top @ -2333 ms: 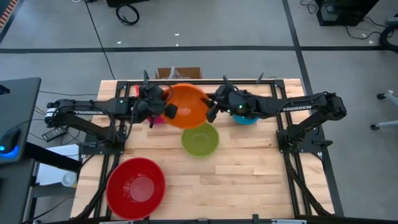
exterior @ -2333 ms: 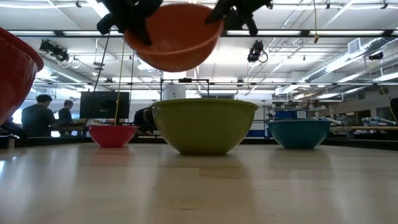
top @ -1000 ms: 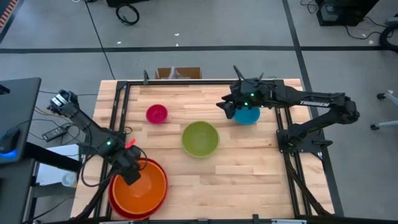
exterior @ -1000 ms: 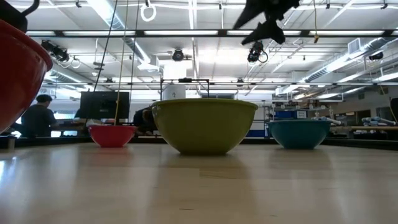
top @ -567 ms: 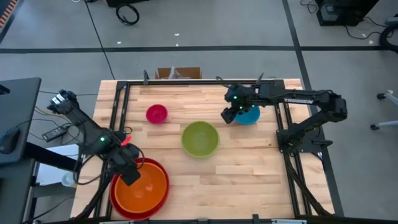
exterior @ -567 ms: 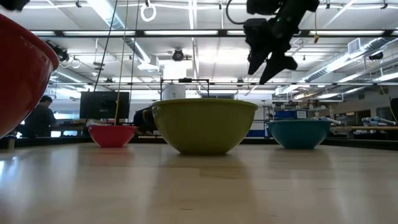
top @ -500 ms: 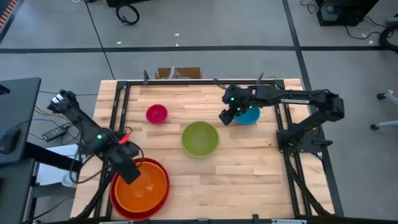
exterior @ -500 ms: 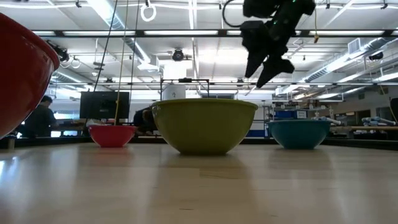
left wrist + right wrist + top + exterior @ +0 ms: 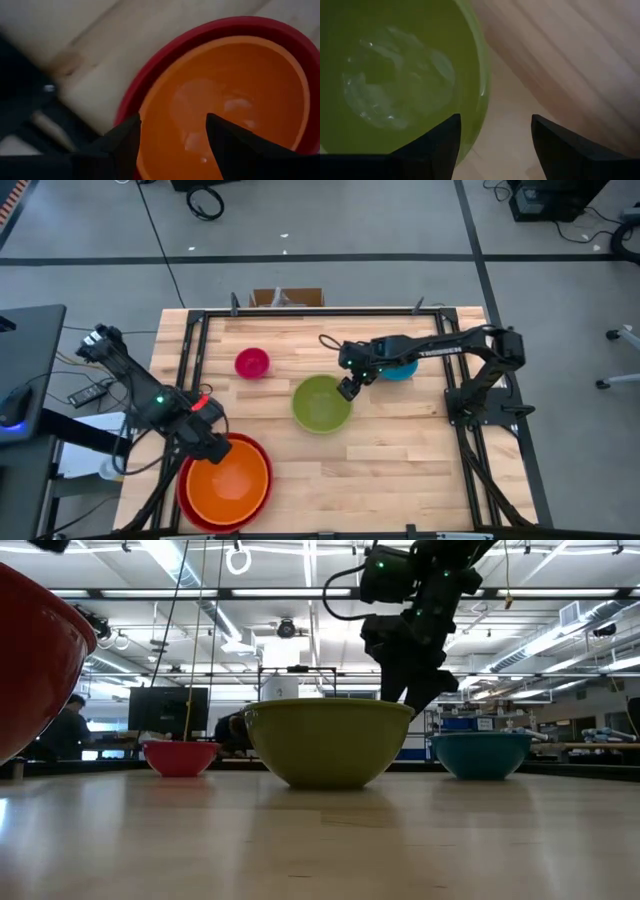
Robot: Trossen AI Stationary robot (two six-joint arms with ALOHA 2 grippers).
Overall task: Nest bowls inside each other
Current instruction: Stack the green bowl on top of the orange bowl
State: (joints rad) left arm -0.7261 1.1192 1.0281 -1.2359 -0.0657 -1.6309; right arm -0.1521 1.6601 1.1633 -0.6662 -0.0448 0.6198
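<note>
An orange bowl sits nested inside a larger red bowl at the table's near left. My left gripper hangs open just above the orange bowl's far-left rim and touches nothing. A green bowl stands on its base at mid-table. My right gripper is open above the green bowl's right rim, one finger over the inside and one over the outside, clear of it. A small pink bowl and a teal bowl stand at the far side.
The black frame rails run around the table's edges. Bare wood lies between the green bowl and the near edge. In the low view the red bowl's wall fills the left side. People sit in the room behind.
My right gripper has come down and toward the table's near edge from above the teal bowl, tipping more steeply downward, and now stands over the green bowl's right rim. My left gripper has come down and let go of the orange bowl, which now sits nested in the red bowl.
</note>
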